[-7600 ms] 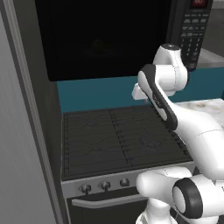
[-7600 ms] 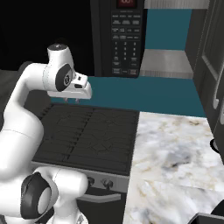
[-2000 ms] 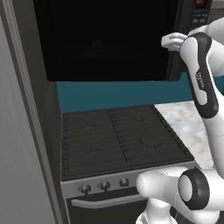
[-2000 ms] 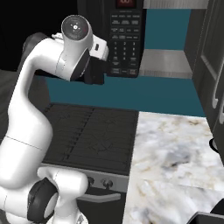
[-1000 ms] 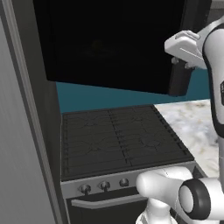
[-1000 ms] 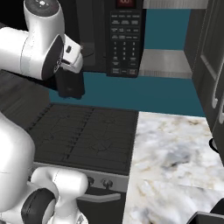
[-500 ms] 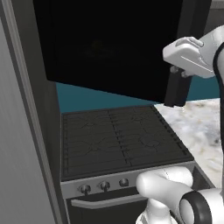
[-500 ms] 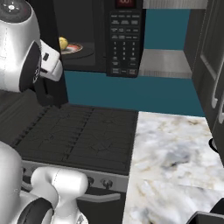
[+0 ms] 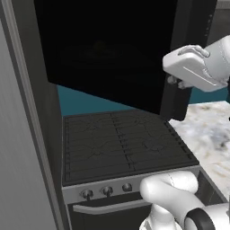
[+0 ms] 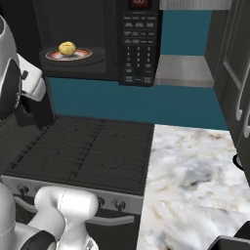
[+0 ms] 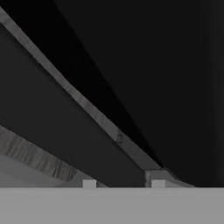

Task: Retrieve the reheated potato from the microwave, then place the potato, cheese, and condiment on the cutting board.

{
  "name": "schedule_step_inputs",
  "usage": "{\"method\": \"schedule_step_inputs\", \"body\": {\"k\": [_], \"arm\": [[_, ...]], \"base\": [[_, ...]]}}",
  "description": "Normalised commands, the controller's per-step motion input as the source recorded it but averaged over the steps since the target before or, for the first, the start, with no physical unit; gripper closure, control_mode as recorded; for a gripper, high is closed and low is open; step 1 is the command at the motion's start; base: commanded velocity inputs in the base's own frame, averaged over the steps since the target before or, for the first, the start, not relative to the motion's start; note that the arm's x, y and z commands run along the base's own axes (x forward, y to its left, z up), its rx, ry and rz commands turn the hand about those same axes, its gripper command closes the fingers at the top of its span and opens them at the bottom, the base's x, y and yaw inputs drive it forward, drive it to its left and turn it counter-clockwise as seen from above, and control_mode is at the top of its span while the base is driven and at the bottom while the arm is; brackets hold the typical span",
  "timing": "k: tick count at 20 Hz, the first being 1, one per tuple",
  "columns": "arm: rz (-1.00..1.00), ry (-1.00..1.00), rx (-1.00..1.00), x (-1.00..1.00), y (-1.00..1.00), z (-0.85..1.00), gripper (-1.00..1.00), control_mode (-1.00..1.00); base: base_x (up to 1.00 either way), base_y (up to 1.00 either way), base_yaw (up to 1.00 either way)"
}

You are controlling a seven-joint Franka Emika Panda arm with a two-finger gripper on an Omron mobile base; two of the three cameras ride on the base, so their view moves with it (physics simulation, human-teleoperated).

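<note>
I read the hand (image 9: 176, 82) as closed to a narrow gap on the free edge of the door (image 9: 112, 58) of the microwave (image 10: 139, 44). In the left base view the white wrist sits against that dark vertical edge, at the right side of the door panel. In the hand view, both fingertips (image 11: 89, 183) rise at the bottom, with a dark panel and a thin grey edge line running diagonally between and above them.

The door stands swung wide open. From the left base view its dark glass face covers the upper part of the scene, above the stove (image 9: 121, 143).

The potato (image 10: 67, 48) is inside the open microwave cavity. It sits on a round plate (image 10: 80, 54) with a reddish rim, towards the left of the cavity. It is well apart from the hand, which is lower and further left in the right base view.

The keypad (image 10: 138, 46) is on the right of the microwave front, with a red display above it.

A marbled worktop (image 10: 190, 166) adjoins the stove on its right side.
</note>
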Motion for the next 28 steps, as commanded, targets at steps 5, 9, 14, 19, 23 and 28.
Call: {"method": "schedule_step_inputs", "body": {"k": [5, 9, 14, 19, 23, 28], "arm": [[0.00, 0.00, 0.10, -0.14, 0.40, -0.17, -1.00, -1.00], [0.00, 0.00, 0.05, -0.19, 0.11, -0.15, -1.00, -1.00], [0.01, 0.00, 0.05, -0.45, -0.09, -0.07, -1.00, -1.00], [0.01, 0.02, 0.08, -0.43, -0.23, -0.02, -1.00, -1.00], [0.00, 0.06, 0.15, -0.15, -0.42, 0.00, -1.00, -1.00], [0.00, 0.05, 0.21, 0.00, -0.49, 0.00, -1.00, -1.00]], "base": [[0.00, 0.00, 0.00], [0.00, 0.00, 0.00], [0.00, 0.00, 0.00], [0.00, 0.00, 0.00], [0.00, 0.00, 0.00], [0.00, 0.00, 0.00]]}}
